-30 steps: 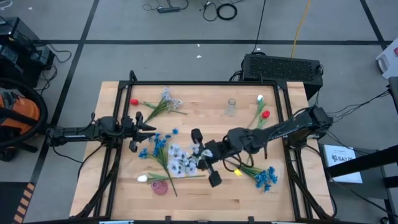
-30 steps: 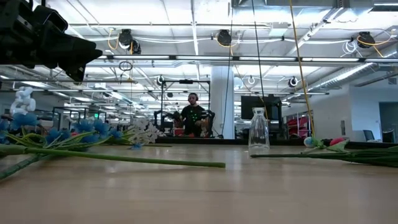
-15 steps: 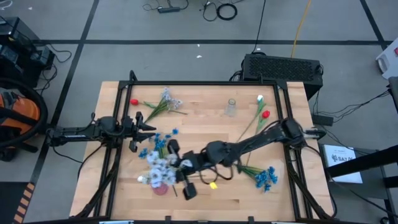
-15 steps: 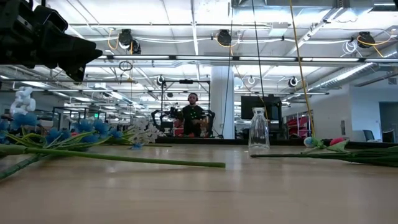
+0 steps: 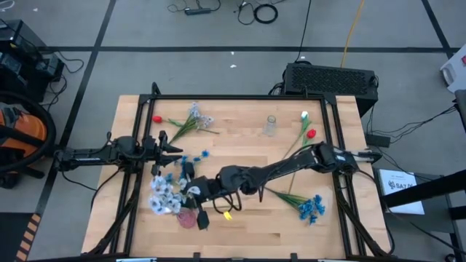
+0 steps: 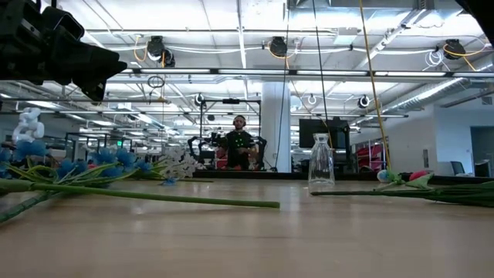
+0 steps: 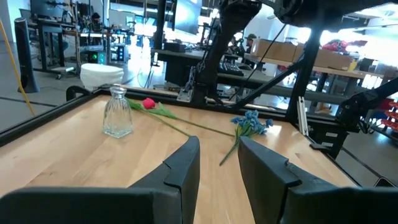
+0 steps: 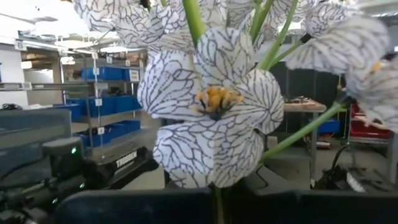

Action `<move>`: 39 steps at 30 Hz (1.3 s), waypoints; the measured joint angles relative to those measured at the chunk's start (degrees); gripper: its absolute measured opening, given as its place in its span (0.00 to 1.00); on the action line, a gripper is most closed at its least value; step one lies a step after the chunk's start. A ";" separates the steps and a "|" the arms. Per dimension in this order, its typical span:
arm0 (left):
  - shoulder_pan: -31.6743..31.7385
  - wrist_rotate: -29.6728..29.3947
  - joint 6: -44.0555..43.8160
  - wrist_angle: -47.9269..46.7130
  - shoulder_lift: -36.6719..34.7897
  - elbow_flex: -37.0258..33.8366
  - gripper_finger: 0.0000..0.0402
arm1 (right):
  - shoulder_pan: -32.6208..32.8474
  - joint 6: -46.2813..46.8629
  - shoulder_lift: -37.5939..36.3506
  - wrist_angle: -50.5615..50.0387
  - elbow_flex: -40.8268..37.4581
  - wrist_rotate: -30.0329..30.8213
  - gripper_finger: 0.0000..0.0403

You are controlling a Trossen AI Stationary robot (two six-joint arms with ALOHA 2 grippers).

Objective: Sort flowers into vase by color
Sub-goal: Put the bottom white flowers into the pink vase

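Observation:
My right gripper (image 5: 186, 195) reaches across the table to its left near part, shut on a pale white-lavender flower cluster (image 5: 161, 194) beside a pink vase (image 5: 188, 219). In the right wrist view the veined white blossoms (image 8: 214, 106) fill the picture. My left gripper (image 5: 175, 151) waits open at the table's left, above blue flowers (image 5: 183, 166); it shows dark in the low view (image 6: 54, 46). A clear vase (image 5: 271, 125) stands toward the far edge. Red and white buds (image 5: 306, 125), another blue cluster (image 5: 312, 207) and a second pale cluster (image 5: 197, 118) lie on the table. My right gripper holds the pale flower cluster by its green stem (image 8: 217, 198), just below the blossoms, pinched between the two fingers. The fingers come level from the table's right. The blossoms stick out beyond the fingertips toward the table's left; whether they are lifted clear I cannot tell.
A red bud (image 5: 156, 119) lies near the far left corner. A dark frame (image 5: 240, 97) edges the table. The right arm (image 5: 291, 169) spans the table's middle. In the low view a green stem (image 6: 154, 195) lies across the near left, and a person (image 6: 240, 143) stands far behind.
My right gripper has swept from the table's middle toward its left and slightly toward the near edge, carrying the pale flower cluster with it until it is beside the pink vase. The right arm has stretched out across the table.

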 joint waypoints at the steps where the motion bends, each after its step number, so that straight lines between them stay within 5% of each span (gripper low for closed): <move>1: -0.01 0.00 0.00 0.00 0.01 0.02 0.29 | 0.06 0.00 0.11 -0.03 0.00 -0.01 0.01; 14: -0.02 0.00 0.00 0.00 -0.02 0.02 0.29 | 0.33 -1.58 0.09 -8.16 0.00 0.95 0.01; 31: 0.01 0.00 0.00 -0.16 0.01 0.00 0.29 | 1.15 1.11 8.44 0.47 -0.07 0.71 0.00; 39: -0.01 0.01 0.00 -0.02 0.01 0.02 0.29 | 1.22 1.70 9.68 -0.87 -0.07 0.71 0.10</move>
